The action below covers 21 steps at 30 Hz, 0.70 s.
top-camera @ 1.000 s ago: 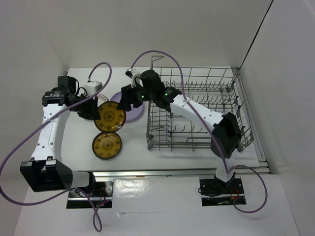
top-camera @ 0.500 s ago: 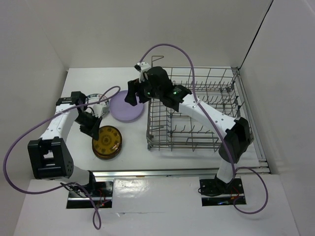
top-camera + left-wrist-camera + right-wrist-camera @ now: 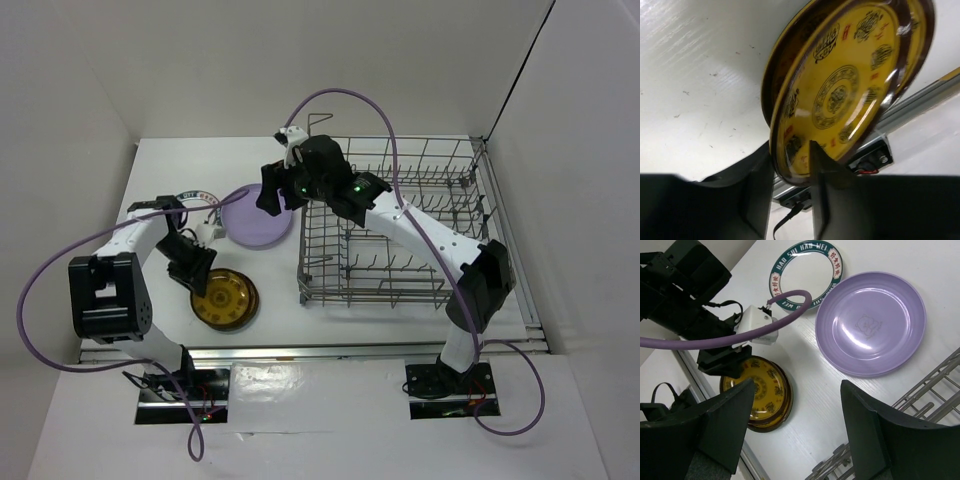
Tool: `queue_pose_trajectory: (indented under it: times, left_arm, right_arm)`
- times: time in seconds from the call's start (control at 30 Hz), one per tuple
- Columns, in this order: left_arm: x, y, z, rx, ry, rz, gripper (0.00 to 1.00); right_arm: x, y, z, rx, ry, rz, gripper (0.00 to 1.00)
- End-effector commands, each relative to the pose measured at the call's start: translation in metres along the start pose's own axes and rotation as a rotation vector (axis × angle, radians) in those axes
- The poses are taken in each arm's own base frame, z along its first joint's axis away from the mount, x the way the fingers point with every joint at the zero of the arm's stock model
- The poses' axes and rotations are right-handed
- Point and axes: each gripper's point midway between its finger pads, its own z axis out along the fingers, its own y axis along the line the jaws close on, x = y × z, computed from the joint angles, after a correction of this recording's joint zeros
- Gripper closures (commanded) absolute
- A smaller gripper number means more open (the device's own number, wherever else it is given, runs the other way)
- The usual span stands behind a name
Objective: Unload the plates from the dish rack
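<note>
round yellow-gold patterned plates (image 3: pixel 226 298) lie stacked on the white table (image 3: pixel 280 292), left of the grey wire dish rack (image 3: pixel 400 232). left gripper (image 3: pixel 791 152) straddles the top rim, jaws slightly parted (not pinching). right gripper (image 3: pixel 796 390) hangs wide and empty above the round lavender plate (image 3: pixel 871 325).

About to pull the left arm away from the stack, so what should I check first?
1. Upper yellow plate seated on lower yellow plate: no; tilted and off to one side.
2. Left hand clear of that plate: cannot tell; fingers straddle it.
3. Right hand open and empty: ok.
4. Lavender plate flat on table: ok.
5. Dish rack emptied: cannot tell; right arm hides part.
</note>
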Motion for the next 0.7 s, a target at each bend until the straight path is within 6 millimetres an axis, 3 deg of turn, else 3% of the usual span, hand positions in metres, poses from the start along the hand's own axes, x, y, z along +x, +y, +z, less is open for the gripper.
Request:
queue_pose_trajectory:
  times: [0.0, 0.13, 0.43, 0.5, 0.53, 0.57, 0.67]
  left_arm:
    - [0.005, 0.01, 0.003, -0.035, 0.029, 0.029, 0.48]
    - [0.003, 0.017, 0.001, -0.071, 0.03, 0.024, 0.33]
    - [-0.005, 0.017, -0.005, -0.087, -0.012, 0.009, 0.32]
    - [-0.022, 0.027, -0.015, -0.167, -0.098, -0.011, 0.33]
    - [-0.032, 0.031, -0.029, -0.23, -0.183, -0.083, 0.33]
    - [-0.049, 0.048, -0.045, -0.342, -0.279, -0.116, 0.33]
    - [-0.059, 0.07, -0.101, -0.574, -0.497, -0.309, 0.33]
  right_arm:
    - [-0.021, -0.001, -0.015, 0.012, -0.055, -0.028, 0.23]
    - [-0.021, -0.001, -0.015, 0.012, -0.055, -0.028, 0.23]
    - [-0.016, -0.008, -0.016, 0.05, -0.038, -0.024, 0.23]
    - [-0.016, -0.021, -0.021, 0.111, -0.035, -0.017, 0.22]
    - [-0.018, -0.024, -0.033, 0.144, -0.037, -0.016, 0.22]
    - [-0.023, -0.037, -0.04, 0.227, -0.057, -0.005, 0.22]
    - [-0.022, -0.081, -0.078, 0.418, -0.073, 0.059, 0.16]
